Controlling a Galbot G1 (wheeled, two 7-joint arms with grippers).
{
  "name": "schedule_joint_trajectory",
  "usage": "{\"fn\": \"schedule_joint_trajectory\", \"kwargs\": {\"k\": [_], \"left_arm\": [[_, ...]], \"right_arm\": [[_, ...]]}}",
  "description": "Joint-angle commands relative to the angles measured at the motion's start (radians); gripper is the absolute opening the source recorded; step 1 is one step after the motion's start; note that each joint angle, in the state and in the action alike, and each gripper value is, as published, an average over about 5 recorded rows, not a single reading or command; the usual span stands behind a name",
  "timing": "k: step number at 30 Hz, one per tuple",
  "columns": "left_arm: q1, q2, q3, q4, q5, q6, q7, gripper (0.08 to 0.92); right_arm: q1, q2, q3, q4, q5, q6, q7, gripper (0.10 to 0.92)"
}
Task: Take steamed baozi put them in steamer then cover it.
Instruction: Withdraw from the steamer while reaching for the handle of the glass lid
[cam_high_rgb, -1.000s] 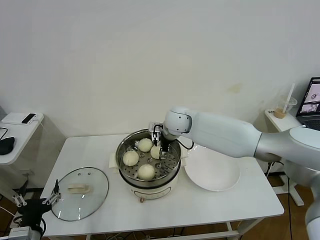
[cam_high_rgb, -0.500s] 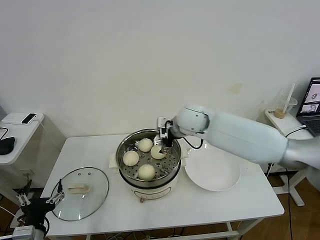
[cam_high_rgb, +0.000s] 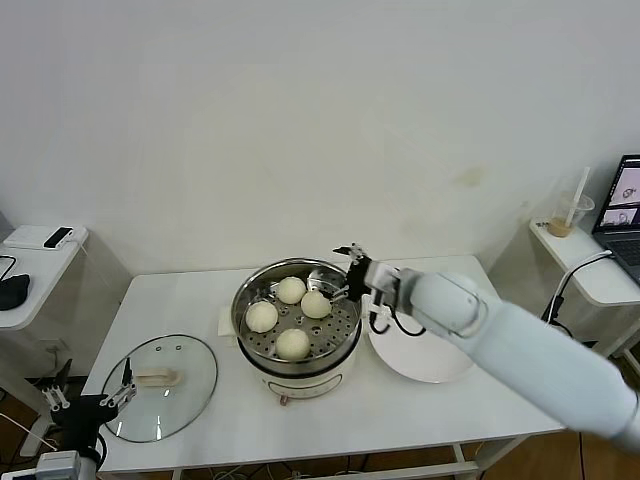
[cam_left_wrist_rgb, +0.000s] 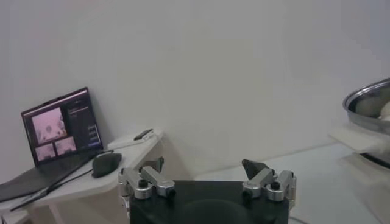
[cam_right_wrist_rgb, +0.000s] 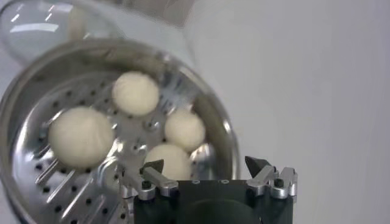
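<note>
- Right pincer has withdrawn from the steamer to its right rim, released, empty.
- Four baozi sit on the tray.
- Cover lies on the counter far left, beside the released left pincer; its bar handle runs left-right.

Shiny perforated steel steamer, clear glass cover

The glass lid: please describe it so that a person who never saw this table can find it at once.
On the white table, look to the robot's left of the large shiny steel steamer pot with four buns. There the round clear glass lid lies flat, near the front corner. Unlike the solid white plate on the other side, it is transparent, with a cream bar handle.
</note>
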Motion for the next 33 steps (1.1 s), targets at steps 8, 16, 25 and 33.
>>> {"fn": "schedule_joint_trajectory", "kwargs": {"k": [8, 16, 25, 33], "left_arm": [[-0.054, 0.034, 0.023, 0.130, 0.305, -0.087, -0.005, 0.823], [-0.058, 0.128, 0.019, 0.223, 0.924, -0.159, 0.030, 0.823], [-0.026, 0.171, 0.033, 0.272, 1.291, -0.200, 0.036, 0.823], [-0.121, 0.238, 0.093, 0.369, 1.335, -0.188, 0.060, 0.823]], "right_arm": [[-1.024, 0.418, 1.120, 0.116, -0.153, 0.544, 0.046, 0.823], [-1.149, 0.541, 1.221, 0.132, -0.105, 0.537, 0.039, 0.823], [-1.194, 0.569, 1.269, 0.139, -0.081, 0.511, 0.046, 0.823], [-1.236, 0.601, 1.303, 0.143, -0.099, 0.516, 0.053, 0.823]]}}
